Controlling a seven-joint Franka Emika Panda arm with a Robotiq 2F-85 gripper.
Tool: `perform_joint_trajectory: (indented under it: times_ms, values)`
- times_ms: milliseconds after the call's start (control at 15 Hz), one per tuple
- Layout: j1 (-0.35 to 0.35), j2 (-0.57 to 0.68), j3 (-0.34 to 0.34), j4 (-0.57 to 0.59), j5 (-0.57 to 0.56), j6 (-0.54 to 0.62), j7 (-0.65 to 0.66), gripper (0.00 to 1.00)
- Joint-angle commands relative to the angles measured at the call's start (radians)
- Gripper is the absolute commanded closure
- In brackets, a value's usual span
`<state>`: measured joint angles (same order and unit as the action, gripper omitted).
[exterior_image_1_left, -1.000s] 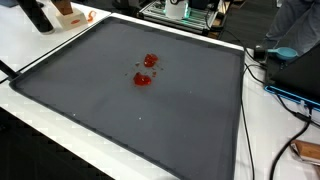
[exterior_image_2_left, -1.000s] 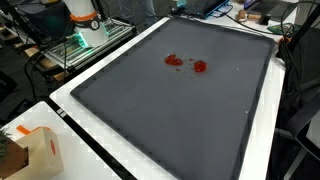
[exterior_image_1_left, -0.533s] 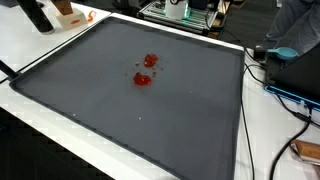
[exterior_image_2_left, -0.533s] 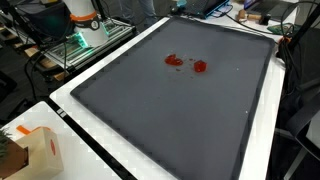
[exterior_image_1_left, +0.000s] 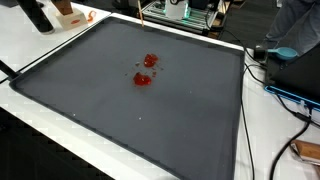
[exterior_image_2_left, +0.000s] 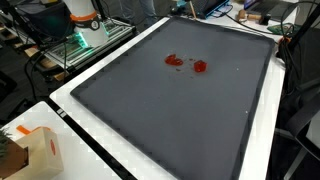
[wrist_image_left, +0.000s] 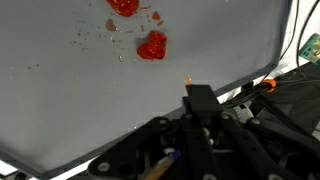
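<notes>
We are noting the red lump (wrist_image_left: 152, 46) lying upper centre on the mat (wrist_image_left: 60, 90). It is likely soft, light and squashable, so we are favouring a gentle side pinch. The claw (wrist_image_left: 199, 98) is hanging at bottom centre; it is nearly closed.

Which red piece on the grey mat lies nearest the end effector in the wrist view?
The whole red piece, just above the end effector; the other red piece sits farther up, cut by the picture's top edge.
</notes>
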<state>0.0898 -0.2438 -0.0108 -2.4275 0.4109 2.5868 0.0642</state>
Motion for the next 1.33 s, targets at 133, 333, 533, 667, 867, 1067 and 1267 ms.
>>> perform_joint_trajectory:
  times_ms: [133, 333, 533, 667, 867, 1067, 1267]
  values:
    - [0.029, 0.172, -0.057, 0.109, 0.292, -0.023, -0.265, 0.97]
    - [-0.005, 0.240, -0.040, 0.152, 0.398, -0.038, -0.373, 0.97]
    - [-0.035, 0.296, -0.027, 0.186, 0.443, -0.047, -0.439, 0.97]
    - [-0.054, 0.327, -0.021, 0.203, 0.452, -0.062, -0.463, 0.97]
    - [-0.082, 0.364, -0.014, 0.226, 0.462, -0.087, -0.483, 0.97]
    - [-0.105, 0.394, -0.010, 0.244, 0.463, -0.106, -0.475, 0.97]
    - [-0.123, 0.423, -0.005, 0.253, 0.464, -0.111, -0.470, 0.97]
